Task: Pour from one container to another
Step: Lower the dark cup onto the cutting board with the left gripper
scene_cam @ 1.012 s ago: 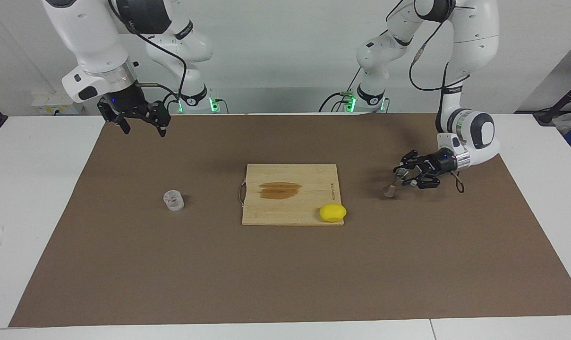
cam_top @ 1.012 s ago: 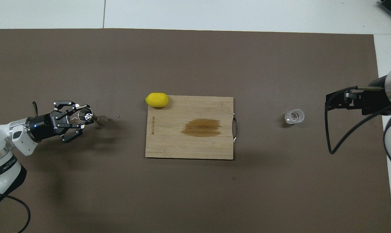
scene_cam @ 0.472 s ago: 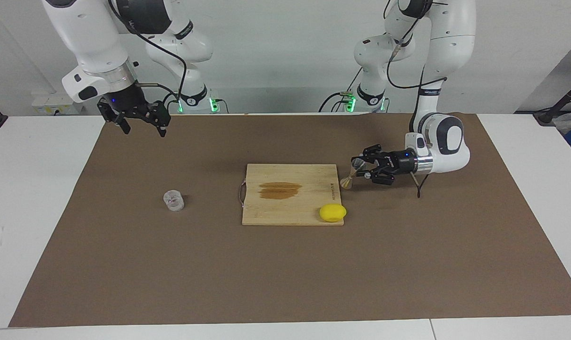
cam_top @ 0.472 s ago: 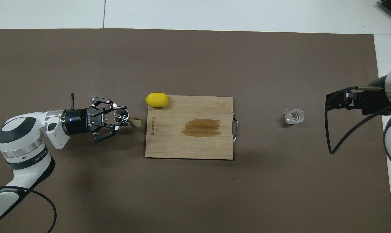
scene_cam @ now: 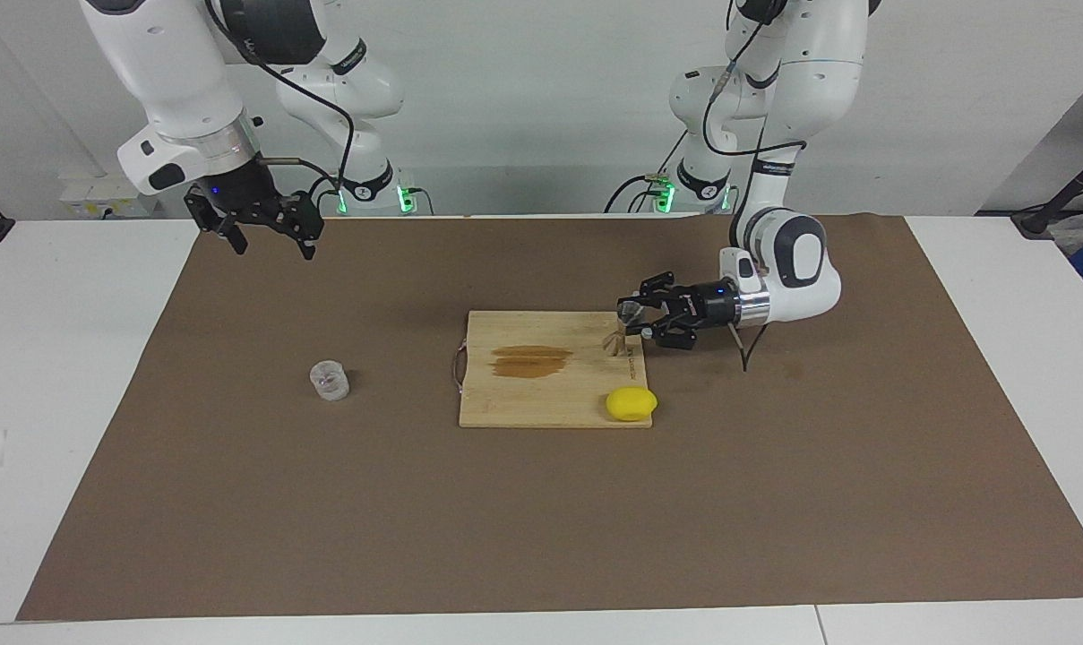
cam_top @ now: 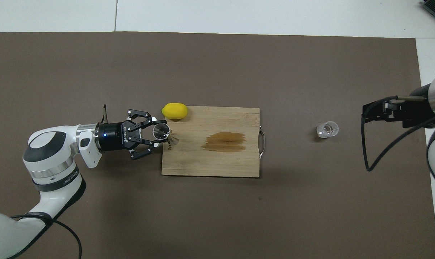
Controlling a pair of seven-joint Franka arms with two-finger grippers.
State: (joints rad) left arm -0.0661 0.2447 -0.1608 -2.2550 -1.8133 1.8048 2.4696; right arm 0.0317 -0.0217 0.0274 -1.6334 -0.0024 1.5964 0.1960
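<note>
Here the left gripper (scene_cam: 632, 321) is clenched on the metal jigger (scene_cam: 619, 329), carrying it in the air over the edge of the wooden cutting board (scene_cam: 550, 394) at the left arm's end; in the overhead view the jigger (cam_top: 162, 132) shows its open mouth between the fingertips, and it hangs tilted, its lower cone slanting down over the middle of that edge. The left arm reaches in low and level from its own end of the table, wrist horizontal. The right gripper (scene_cam: 268, 240) waits with its fingers spread and nothing between them, raised above the brown mat (scene_cam: 541, 537) near the right arm's base; in the overhead view the right gripper (cam_top: 374, 113) sits at the frame's edge. The clear glass tumbler (scene_cam: 330, 380) stands upright on the mat toward the right arm's end of the table, well apart from the board and from both grippers; from above the tumbler (cam_top: 327, 129) shows its round rim. The board lies flat at the middle of the mat, with a dark brown stain (scene_cam: 532, 361) on its surface and a thin metal handle (scene_cam: 457, 365) on the side toward the tumbler. 1 yellow lemon (scene_cam: 631, 403) rests at the board's corner farther from the robots, at the left arm's end.
</note>
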